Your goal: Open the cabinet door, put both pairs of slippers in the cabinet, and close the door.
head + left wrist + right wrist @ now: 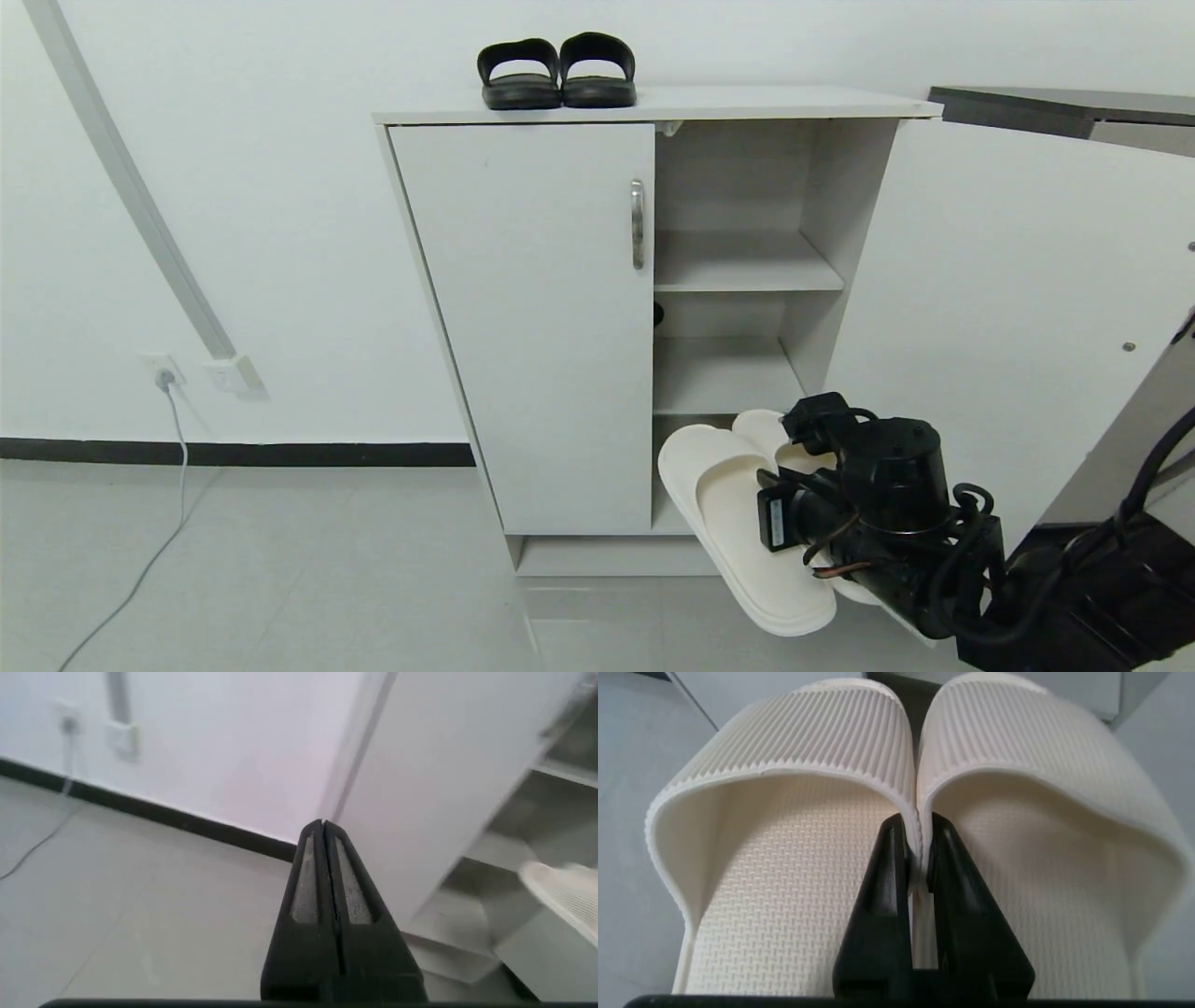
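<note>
Cream slippers (738, 523) pinched in my right gripper (920, 835).
Toes point into the cabinet's (523, 327) open bottom bay; left gripper (322, 835) closed, empty.

My black jaws are clamped on the pair of cream slippers (785, 887), pinching the inner edges of both ribbed straps (831, 737) together where they meet. The slippers lie side by side, touching, with their dimpled insoles (775, 915) facing me. Past their edges I see pale grey floor (631, 728). The light panel (729, 683) beyond the toes may be the cabinet, but I cannot tell.
</note>
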Motion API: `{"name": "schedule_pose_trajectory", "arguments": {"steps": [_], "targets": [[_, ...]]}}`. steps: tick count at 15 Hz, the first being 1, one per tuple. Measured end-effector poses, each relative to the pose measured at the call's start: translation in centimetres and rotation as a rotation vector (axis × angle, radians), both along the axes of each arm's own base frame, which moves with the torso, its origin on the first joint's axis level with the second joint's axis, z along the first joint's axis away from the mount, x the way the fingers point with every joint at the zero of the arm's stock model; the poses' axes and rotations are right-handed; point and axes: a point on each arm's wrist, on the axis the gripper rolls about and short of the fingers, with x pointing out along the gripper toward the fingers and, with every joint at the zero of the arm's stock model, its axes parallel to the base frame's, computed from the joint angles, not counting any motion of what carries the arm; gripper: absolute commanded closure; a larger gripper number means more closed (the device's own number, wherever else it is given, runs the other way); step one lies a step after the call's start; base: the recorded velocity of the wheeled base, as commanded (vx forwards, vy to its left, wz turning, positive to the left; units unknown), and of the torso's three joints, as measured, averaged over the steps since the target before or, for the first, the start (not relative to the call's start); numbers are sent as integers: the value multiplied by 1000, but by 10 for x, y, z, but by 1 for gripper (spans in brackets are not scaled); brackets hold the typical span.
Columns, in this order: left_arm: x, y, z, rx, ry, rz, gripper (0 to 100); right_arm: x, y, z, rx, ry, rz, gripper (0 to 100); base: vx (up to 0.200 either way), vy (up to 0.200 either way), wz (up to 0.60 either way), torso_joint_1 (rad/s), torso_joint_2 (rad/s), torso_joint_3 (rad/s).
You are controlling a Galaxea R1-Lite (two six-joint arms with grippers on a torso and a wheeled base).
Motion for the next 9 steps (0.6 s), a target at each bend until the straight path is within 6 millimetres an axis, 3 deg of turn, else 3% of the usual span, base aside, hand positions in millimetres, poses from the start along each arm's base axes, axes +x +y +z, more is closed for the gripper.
{"name": "schedule_pose_trajectory", "arguments": {"steps": [4,9], "targets": [[-15,0,-50,67,-2,-5,100,-4,6,-3,-6,8,23,100,0,0,0,0,0,0],[-18,-5,-63,185,-5,-237,100,-7,9,-5,3,-2,35,100,0,0,0,0,0,0]]}}
